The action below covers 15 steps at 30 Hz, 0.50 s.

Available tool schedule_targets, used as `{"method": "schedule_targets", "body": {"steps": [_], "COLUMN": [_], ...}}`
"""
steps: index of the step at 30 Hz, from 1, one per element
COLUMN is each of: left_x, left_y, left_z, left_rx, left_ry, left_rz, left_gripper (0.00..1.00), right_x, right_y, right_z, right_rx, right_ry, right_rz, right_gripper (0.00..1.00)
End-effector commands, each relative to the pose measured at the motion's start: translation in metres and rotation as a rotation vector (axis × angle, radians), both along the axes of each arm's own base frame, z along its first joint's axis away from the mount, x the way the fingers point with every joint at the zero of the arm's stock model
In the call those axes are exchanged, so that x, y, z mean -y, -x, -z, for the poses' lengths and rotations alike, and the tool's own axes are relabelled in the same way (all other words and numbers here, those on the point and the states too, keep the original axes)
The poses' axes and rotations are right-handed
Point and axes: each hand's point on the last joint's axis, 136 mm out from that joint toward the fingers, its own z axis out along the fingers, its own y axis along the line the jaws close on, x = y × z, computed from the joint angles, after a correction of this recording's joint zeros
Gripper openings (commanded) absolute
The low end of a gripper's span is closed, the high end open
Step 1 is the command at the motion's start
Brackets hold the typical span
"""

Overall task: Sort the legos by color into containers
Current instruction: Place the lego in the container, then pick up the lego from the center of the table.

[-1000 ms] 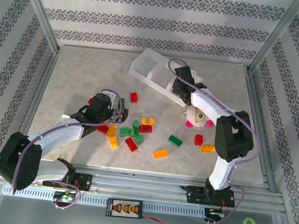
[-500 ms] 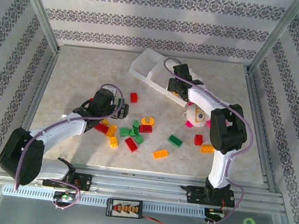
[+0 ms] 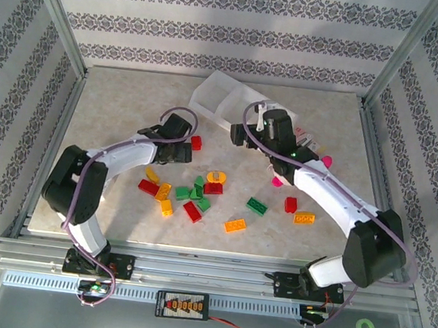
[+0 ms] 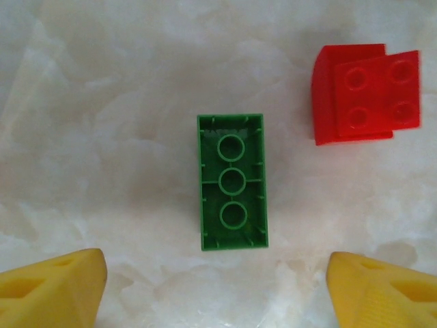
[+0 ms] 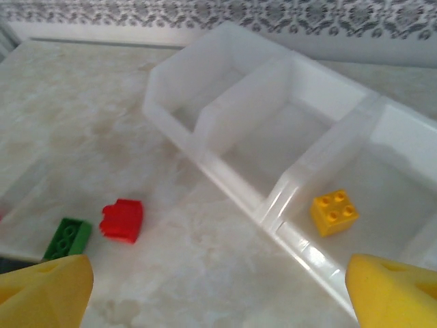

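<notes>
In the left wrist view a green lego (image 4: 232, 181) lies upside down on the table, with a red lego (image 4: 365, 92) to its upper right. My left gripper (image 4: 217, 294) hangs open over the table just short of the green one, with one yellow fingertip on each side. From above, the left gripper (image 3: 175, 149) sits beside that red lego (image 3: 196, 142). The tray (image 5: 273, 198) holds a yellow lego (image 5: 333, 210) in its right compartment. My right gripper (image 5: 218, 294) is open and empty in front of the tray (image 3: 220, 100). More legos (image 3: 192, 212) lie scattered mid-table.
Pink pieces (image 3: 277, 181) lie right of the scattered bricks, under the right arm. Loose bricks reach from a yellow one (image 3: 152, 175) to an orange one (image 3: 304, 218). Metal posts and patterned walls ring the table, and a rail (image 3: 206, 266) runs along its near edge.
The left arm has turned and lowered its gripper over the green brick by the red one. The right gripper has drawn back from the tray toward the table's middle.
</notes>
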Motion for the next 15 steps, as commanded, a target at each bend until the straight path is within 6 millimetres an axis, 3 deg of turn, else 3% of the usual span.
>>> {"method": "schedule_targets", "body": {"steps": [1, 8, 15], "left_x": [-0.001, 0.01, 0.006], "left_y": [0.002, -0.009, -0.013], "left_z": [0.012, 0.043, 0.048], "left_rx": [-0.066, -0.112, -0.111], "left_ry": [-0.044, -0.038, -0.053], "left_rz": [-0.023, -0.008, -0.019], "left_gripper": [0.77, 0.66, 0.41], "right_x": [-0.006, -0.003, 0.003], "right_y": [0.016, 0.024, 0.026], "right_z": [0.007, 0.016, 0.012], "right_rx": [-0.009, -0.006, 0.017], "right_ry": [-0.034, -0.051, -0.014], "right_rz": [-0.028, -0.001, 0.008], "right_gripper": [0.95, 0.95, 0.96]}}
